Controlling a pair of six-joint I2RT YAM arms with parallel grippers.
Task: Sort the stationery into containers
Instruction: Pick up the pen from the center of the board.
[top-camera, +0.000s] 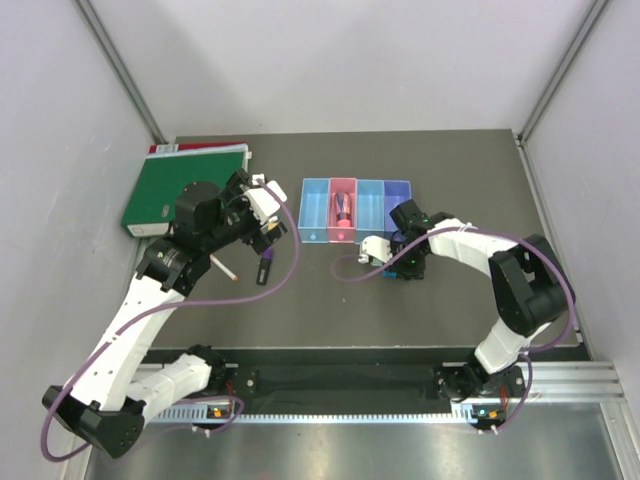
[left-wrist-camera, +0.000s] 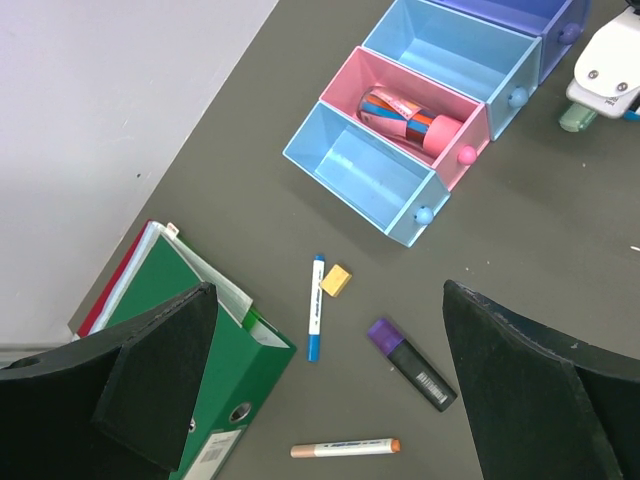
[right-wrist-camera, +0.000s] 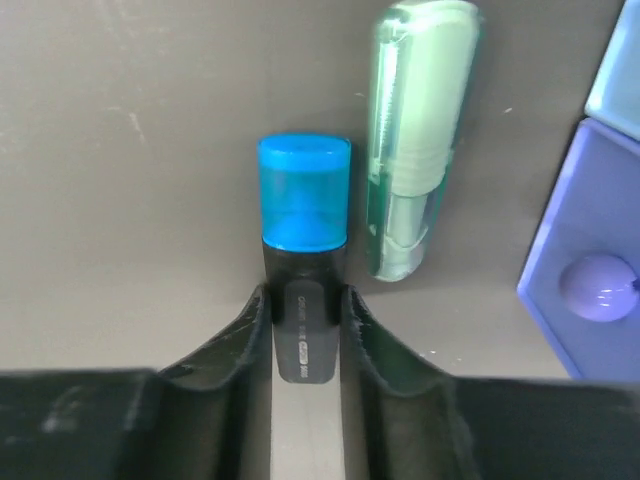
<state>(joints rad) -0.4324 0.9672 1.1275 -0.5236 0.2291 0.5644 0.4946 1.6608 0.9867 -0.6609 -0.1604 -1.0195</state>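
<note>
In the right wrist view my right gripper (right-wrist-camera: 305, 300) is shut on the black body of a blue-capped marker (right-wrist-camera: 303, 195) that lies on the table. A pale green marker (right-wrist-camera: 415, 140) lies just beside it. My left gripper (left-wrist-camera: 328, 295) hangs open above loose stationery: a blue-ended pen (left-wrist-camera: 315, 305), a small yellow eraser piece (left-wrist-camera: 336, 279), a purple-capped black marker (left-wrist-camera: 412, 364) and an orange-ended pen (left-wrist-camera: 345, 448). The containers (top-camera: 355, 208) stand in a row at the table's middle. The pink bin (left-wrist-camera: 470, 120) holds some colourful items (left-wrist-camera: 410, 115).
A large green binder (top-camera: 185, 190) lies at the back left, under my left gripper's left finger (left-wrist-camera: 150, 390). The purple-blue bin (right-wrist-camera: 600, 260) with its round knob is close on the right of my right gripper. Grey walls enclose the table.
</note>
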